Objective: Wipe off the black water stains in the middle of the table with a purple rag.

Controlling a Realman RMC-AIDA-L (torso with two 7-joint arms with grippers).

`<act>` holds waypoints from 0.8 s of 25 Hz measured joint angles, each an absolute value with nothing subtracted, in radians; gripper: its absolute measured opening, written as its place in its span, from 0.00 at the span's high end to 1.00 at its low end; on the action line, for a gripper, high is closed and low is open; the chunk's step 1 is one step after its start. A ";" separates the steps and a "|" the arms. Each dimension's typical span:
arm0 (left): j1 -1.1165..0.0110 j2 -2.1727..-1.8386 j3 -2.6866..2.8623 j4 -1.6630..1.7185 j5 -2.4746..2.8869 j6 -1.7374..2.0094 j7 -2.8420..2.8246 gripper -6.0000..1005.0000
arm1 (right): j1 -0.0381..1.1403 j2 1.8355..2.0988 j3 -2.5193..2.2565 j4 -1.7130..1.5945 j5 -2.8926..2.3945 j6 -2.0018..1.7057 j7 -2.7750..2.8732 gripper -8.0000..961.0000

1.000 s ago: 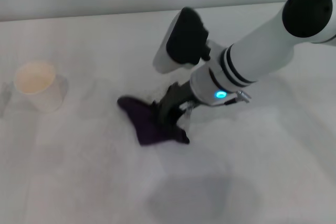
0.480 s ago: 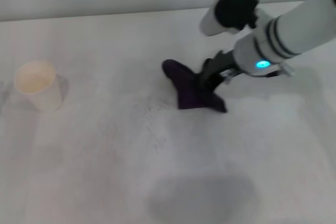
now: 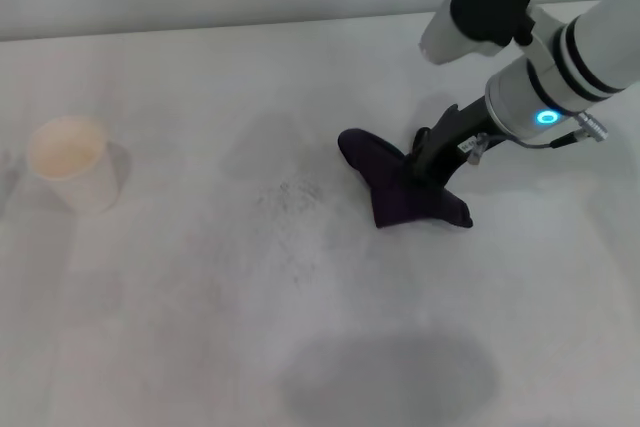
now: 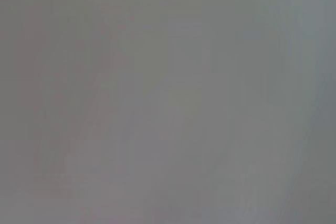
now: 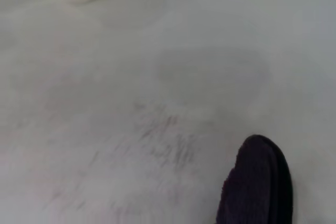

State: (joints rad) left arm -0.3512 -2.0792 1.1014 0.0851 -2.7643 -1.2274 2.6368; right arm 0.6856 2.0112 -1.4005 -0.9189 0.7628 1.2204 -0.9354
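We see the right gripper (image 3: 432,169) pressed down onto the purple rag (image 3: 400,189), its dark fingers clenched on the cloth where it bunches up beneath them. The rag lies on the white table (image 3: 200,347), right of centre in the head view, with one rounded lobe reaching toward the robot's left and a pointed corner trailing toward its right. In the right wrist view that same rag (image 5: 257,182) shows as a dark rounded edge resting flat on the surface.

Just beside the rag, on its left, sits a faint grey speckled smear (image 3: 290,195) (thin streaks and dots, no solid blot), which the right wrist view shows as fine dark scratch-like marks (image 5: 168,145) close to the cloth's edge. We cannot make out a round black stain anywhere.

A white paper cup (image 3: 70,162) stands upright well apart, at the table's left side. The left gripper is out of sight; its wrist view gives only a blank grey field.
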 joint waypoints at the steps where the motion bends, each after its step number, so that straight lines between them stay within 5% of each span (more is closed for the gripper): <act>1: -0.351 -2.079 1.101 0.086 -2.764 -1.228 2.637 0.11 | 0.686 2.012 -1.403 -0.919 0.759 1.222 -0.942 0.88; 7: -0.352 -2.079 1.101 0.097 -2.764 -1.224 2.639 0.11 | 0.682 2.015 -1.408 -0.928 0.765 1.221 -0.982 0.88; 20: -0.348 -2.079 1.101 0.112 -2.764 -1.226 2.641 0.11 | 0.552 2.014 -1.193 -1.006 1.147 1.154 -1.170 0.43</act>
